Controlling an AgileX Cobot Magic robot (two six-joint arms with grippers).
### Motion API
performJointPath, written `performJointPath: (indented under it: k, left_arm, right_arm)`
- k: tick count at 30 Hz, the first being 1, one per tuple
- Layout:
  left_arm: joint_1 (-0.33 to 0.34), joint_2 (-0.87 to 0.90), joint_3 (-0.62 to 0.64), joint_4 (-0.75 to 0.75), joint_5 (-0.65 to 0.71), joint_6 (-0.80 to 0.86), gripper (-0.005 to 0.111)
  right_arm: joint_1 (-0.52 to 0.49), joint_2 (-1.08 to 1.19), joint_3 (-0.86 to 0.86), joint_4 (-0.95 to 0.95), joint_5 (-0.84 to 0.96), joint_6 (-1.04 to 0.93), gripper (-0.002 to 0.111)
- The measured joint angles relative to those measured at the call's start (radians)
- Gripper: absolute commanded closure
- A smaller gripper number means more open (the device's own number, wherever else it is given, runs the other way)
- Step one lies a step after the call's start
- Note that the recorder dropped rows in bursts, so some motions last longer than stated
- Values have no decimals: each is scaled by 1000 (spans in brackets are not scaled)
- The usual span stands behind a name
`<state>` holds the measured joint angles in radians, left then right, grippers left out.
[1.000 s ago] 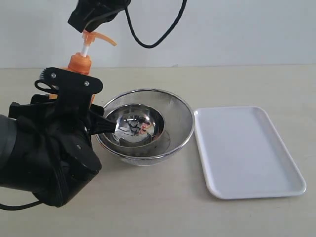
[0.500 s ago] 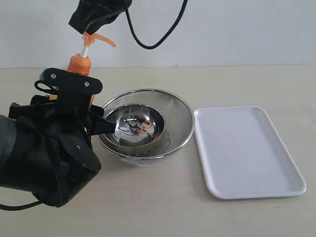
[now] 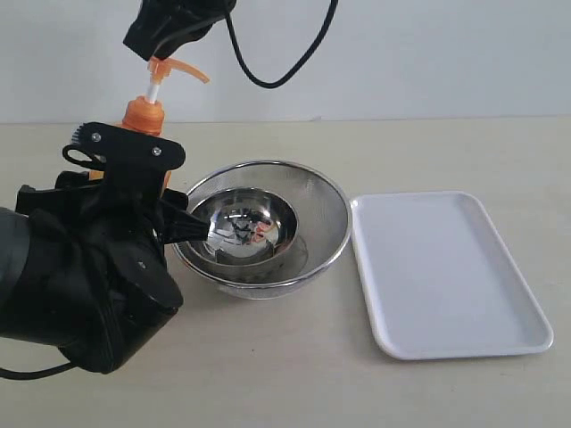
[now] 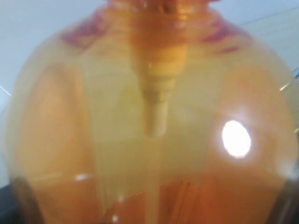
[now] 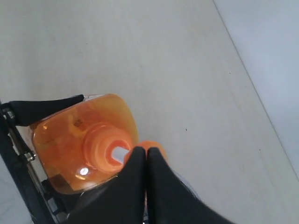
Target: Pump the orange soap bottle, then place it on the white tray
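left gripper [image 3: 147, 187] pinches 1 bottle [image 3: 144, 114] | right gripper [image 5: 145, 158] pressed together | 2 bowls [image 3: 326, 221] | 1 tray [image 3: 446, 267]

The left arm [image 3: 85, 285] is a bulky, rounded body in matte black with a wrinkled surface. A grey cylindrical section [image 3: 9, 241] adjoins it at the edge of the exterior view. A flat black bracket [image 3: 125, 147] on its upper side carries two silver screws [image 3: 156, 152]. A tapered black finger [image 3: 183, 227] projects from the front. A thin black cable [image 3: 31, 370] runs beneath. The right arm [image 3: 174, 22] is black and angular, and a thick black cable [image 3: 268, 84] loops from it. Its fingers [image 5: 131, 186] are smooth matte black.
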<state>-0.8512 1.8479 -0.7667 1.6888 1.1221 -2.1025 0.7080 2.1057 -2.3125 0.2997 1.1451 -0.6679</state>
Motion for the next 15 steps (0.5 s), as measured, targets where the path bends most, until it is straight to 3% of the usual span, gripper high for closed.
performJointPath:
  k: [15]
  left_arm:
    - [0,2,4,-6,0,6,102]
  right_arm:
    - [-2,35,-8,-18,-38,0,109]
